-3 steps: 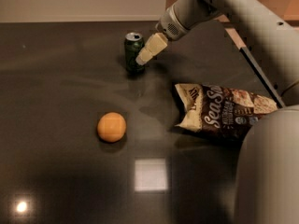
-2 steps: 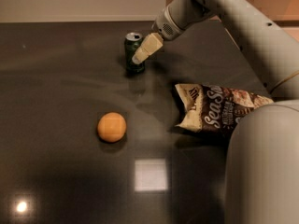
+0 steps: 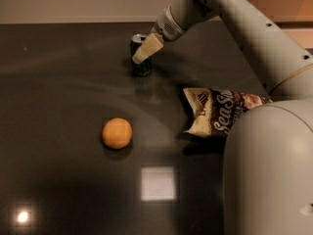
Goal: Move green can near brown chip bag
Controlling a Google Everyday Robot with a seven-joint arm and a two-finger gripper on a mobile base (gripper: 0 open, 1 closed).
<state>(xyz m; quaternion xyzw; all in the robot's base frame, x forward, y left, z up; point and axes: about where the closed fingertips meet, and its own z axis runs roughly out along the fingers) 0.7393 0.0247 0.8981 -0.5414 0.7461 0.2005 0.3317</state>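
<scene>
**1. Work surface.** A dark, glossy table (image 3: 58, 87) is seen across approx. the whole view. A pale wall strip (image 3: 83, 1) is seen at the far edge. Two light reflections are noted on the near part of the tabletop: a square patch (image 3: 158, 183) at centre and a small bright spot (image 3: 22, 216) at near left.

**2. Task items.**
- The green can (image 3: 142, 69) is stood upright at far centre, silver top up. Its upper right side is overlapped by the gripper.
- The brown chip bag (image 3: 215, 112) is laid flat at mid right, with white script lettering facing up. Its right end is hidden behind the robot body (image 3: 269, 175), which fills the near right corner.
- Can and bag are set apart, with bare tabletop between them; the can is located to the far left of the bag.

**3. Other items.** An orange (image 3: 117, 133) is rested on the table at centre left, nearer than the can and well apart from both can and bag.

**4. Arm and tool.** The arm (image 3: 254, 28) is extended from upper right down toward the can. The gripper (image 3: 141, 56), pale cream, is positioned at the can's top, overlapping its upper part as viewed. Gripper state (spread, pressed together or pinching the can): cannot be determined. Contact w/ the can: cannot be confirmed.
</scene>
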